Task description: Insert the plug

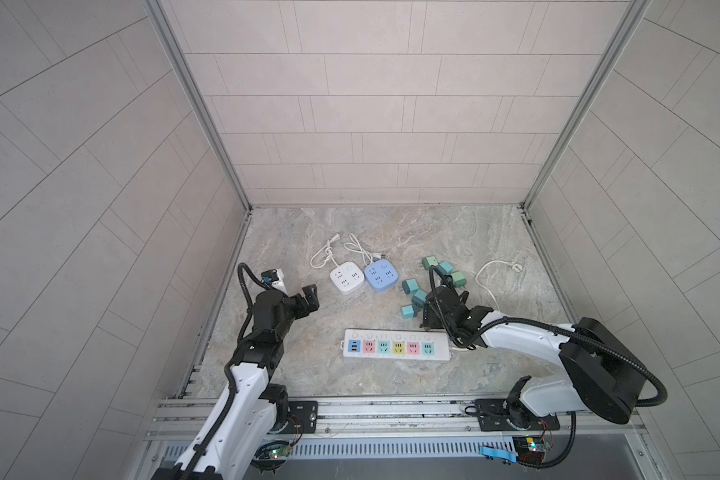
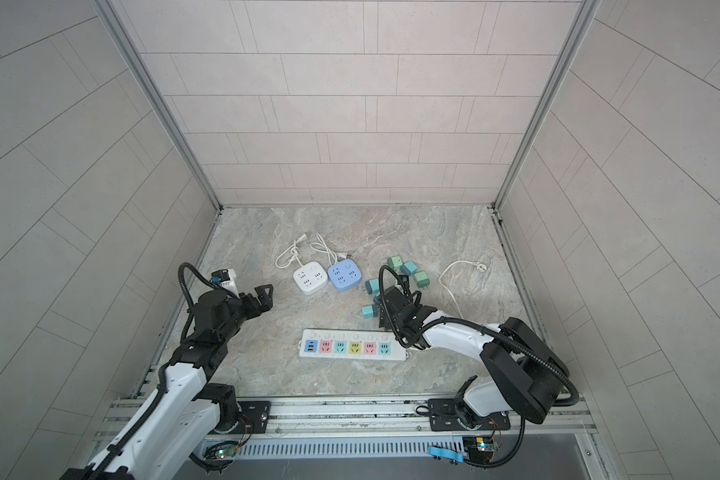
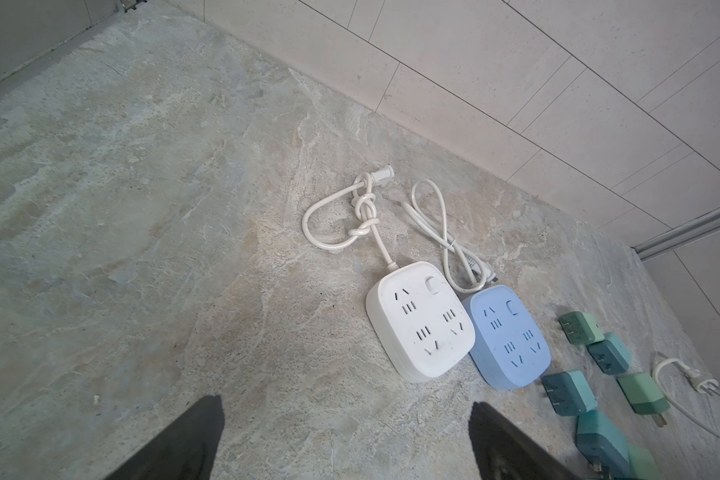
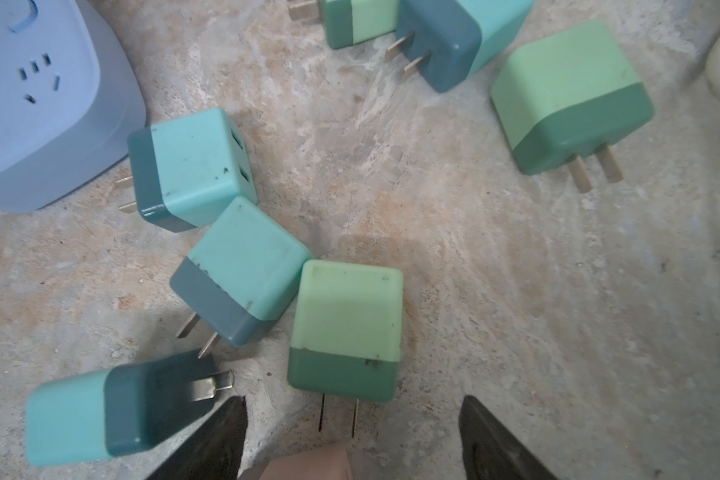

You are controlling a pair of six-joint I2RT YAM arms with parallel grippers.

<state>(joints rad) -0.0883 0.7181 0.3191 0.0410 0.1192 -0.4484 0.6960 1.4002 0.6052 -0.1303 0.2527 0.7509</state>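
Observation:
Several green and teal cube plugs (image 1: 411,286) lie loose on the stone floor right of centre. My right gripper (image 1: 428,309) hovers low over them, open. In the right wrist view a light green plug (image 4: 346,328) lies just ahead of the right gripper (image 4: 352,419), its two prongs pointing into the gap; neither finger (image 4: 213,440) touches it. A teal plug (image 4: 113,411) lies against the outside of that finger. The white power strip (image 1: 395,334) with coloured sockets lies near the front. My left gripper (image 1: 310,297) hangs open and empty over bare floor, also seen in its wrist view (image 3: 346,419).
A white socket cube (image 1: 347,280) and a blue socket cube (image 1: 381,276) sit side by side behind the strip, with their cords looped towards the back wall. A loose white cable (image 1: 485,278) curls at the right. Walls close in the floor on three sides.

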